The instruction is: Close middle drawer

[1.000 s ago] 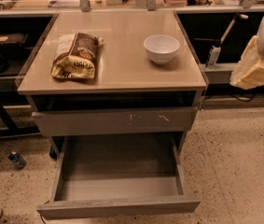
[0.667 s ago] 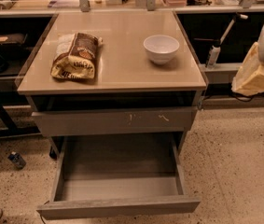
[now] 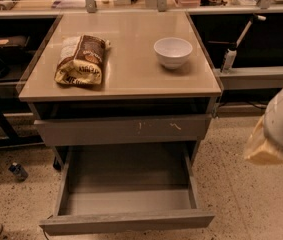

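Note:
The middle drawer (image 3: 127, 222) is pulled fully out at the bottom of the table, low in the camera view. Its plain grey front faces me and its grey tray interior (image 3: 128, 179) is empty. Above it sits a grey drawer front with pale scratch marks (image 3: 123, 130), pushed in. My gripper (image 3: 267, 143), a white arm end with a tan part below it, hangs at the right edge of the view. It is to the right of the table, about level with the scratched front, apart from the open drawer and touching nothing.
On the beige tabletop (image 3: 131, 79) lie a brown snack bag (image 3: 80, 60) on the left and a white bowl (image 3: 172, 51) on the right. Cluttered shelves stand behind. A small bottle (image 3: 18, 171) lies on the speckled floor at left.
My arm has come down along the right side of the table, from beside the tabletop to beside the drawer fronts. The middle drawer has not moved.

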You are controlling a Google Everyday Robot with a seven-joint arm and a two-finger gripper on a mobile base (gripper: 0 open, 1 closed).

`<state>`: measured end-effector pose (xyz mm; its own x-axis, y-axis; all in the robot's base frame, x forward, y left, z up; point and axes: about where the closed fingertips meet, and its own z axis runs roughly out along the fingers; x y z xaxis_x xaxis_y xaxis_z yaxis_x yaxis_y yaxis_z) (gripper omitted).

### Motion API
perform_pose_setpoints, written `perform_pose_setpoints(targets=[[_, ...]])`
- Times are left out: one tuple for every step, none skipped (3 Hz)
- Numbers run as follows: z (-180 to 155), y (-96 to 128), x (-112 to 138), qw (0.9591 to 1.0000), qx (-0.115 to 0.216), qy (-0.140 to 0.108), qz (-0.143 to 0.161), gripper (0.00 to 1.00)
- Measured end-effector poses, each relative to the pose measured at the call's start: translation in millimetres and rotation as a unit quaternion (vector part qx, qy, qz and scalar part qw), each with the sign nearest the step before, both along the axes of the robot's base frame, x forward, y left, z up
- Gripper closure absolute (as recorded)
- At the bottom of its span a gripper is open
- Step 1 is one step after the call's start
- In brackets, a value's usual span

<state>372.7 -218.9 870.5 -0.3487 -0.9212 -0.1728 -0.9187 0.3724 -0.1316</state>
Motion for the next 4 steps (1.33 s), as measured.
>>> perform_pose_setpoints(targets=[[-74.9, 4.6, -21.7, 0.9987, -0.001, 0.05, -0.001, 1.0], [-86.0, 3.2, -31.0, 0.998, -0.005, 0.063, 0.0, 1.0], [-85.6, 3.3, -30.6, 0.998, -0.005, 0.062, 0.0, 1.0], [-124.6, 11.4, -41.7, 0.996, -0.013, 0.089, -0.007, 1.0]])
